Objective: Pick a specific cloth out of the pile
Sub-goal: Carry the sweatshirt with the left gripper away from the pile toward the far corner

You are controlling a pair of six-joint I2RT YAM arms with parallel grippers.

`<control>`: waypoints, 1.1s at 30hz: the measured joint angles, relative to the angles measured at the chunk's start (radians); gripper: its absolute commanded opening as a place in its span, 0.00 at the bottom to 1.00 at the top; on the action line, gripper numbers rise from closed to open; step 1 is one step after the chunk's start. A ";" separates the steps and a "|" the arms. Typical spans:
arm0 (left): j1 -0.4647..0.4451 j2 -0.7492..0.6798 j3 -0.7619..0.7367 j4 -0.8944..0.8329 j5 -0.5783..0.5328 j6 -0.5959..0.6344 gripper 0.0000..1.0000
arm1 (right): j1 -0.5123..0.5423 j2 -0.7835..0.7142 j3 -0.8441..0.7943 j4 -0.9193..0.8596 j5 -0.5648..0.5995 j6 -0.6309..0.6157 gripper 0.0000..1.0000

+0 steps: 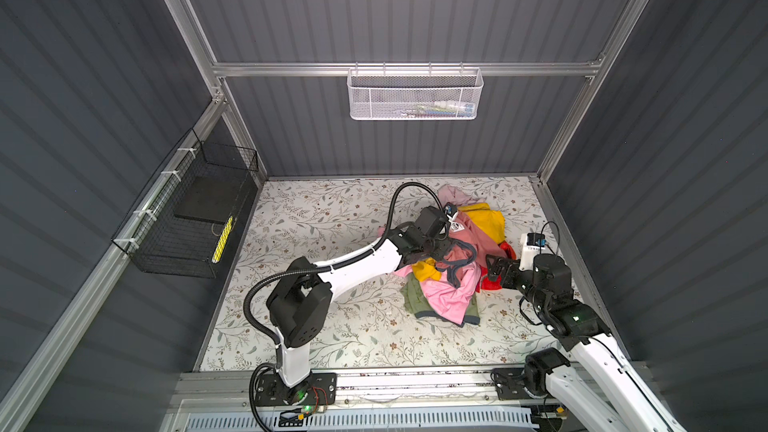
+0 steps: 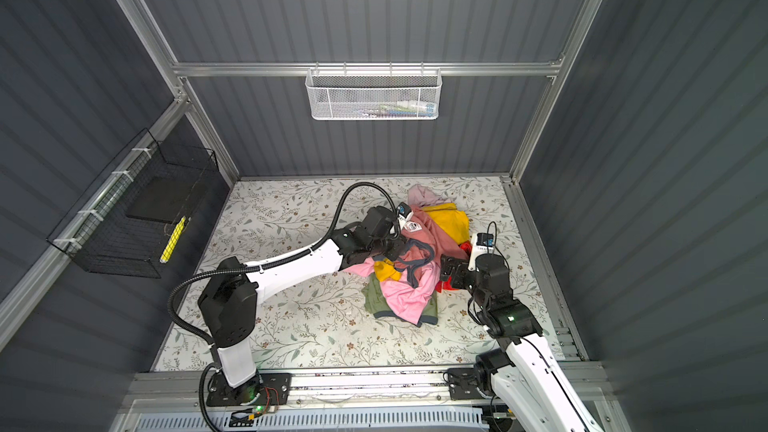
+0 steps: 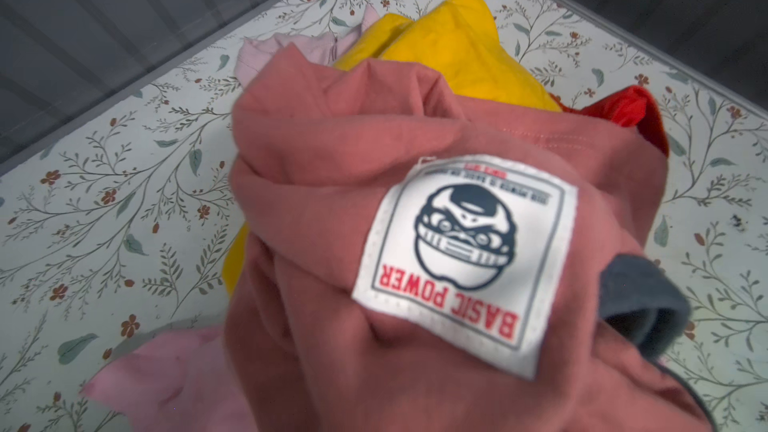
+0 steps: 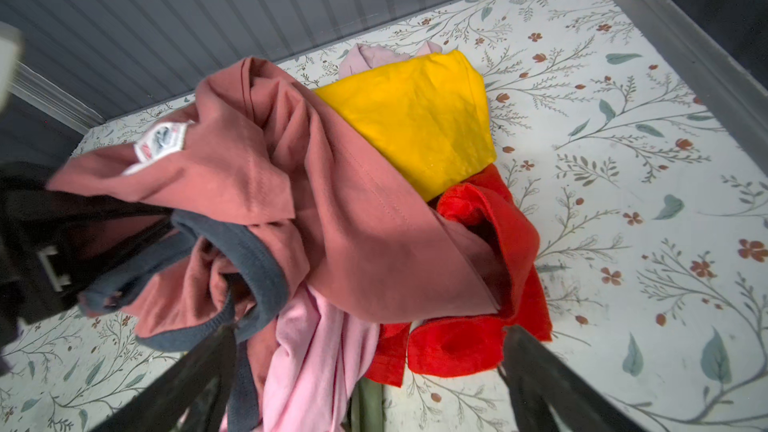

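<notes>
Many bright clothes make one big soft pile (image 1: 449, 297), and the dusty rose cotton cloth (image 1: 478, 234) lies on top.
The pile sits by the right edge of the flowery white table (image 1: 316, 326), toward the far corner. The black left gripper (image 1: 438, 249) looks pinched tight on the cloth. The black right gripper (image 4: 370, 334) is spread wide beside the pile, holding nothing. I think the cloth is light and floppy and may drag its neighbours. Its thick dark grey-blue trim (image 4: 257, 259), near the small white square patch (image 3: 465, 259), looks best to grab.
</notes>
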 measured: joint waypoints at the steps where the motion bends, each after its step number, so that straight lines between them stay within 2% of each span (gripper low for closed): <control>1: 0.000 -0.022 -0.011 0.011 -0.003 -0.002 0.00 | 0.000 0.006 0.000 0.003 -0.007 0.004 0.99; 15: 0.000 -0.274 -0.101 0.061 -0.121 -0.015 0.00 | 0.000 0.021 -0.056 0.092 -0.115 0.038 0.99; 24: 0.000 -0.426 -0.109 0.078 -0.248 0.027 0.00 | 0.000 0.024 -0.056 0.121 -0.140 0.044 0.99; 33: 0.008 -0.497 -0.109 0.066 -0.422 0.094 0.00 | 0.000 0.025 -0.056 0.132 -0.141 0.045 0.99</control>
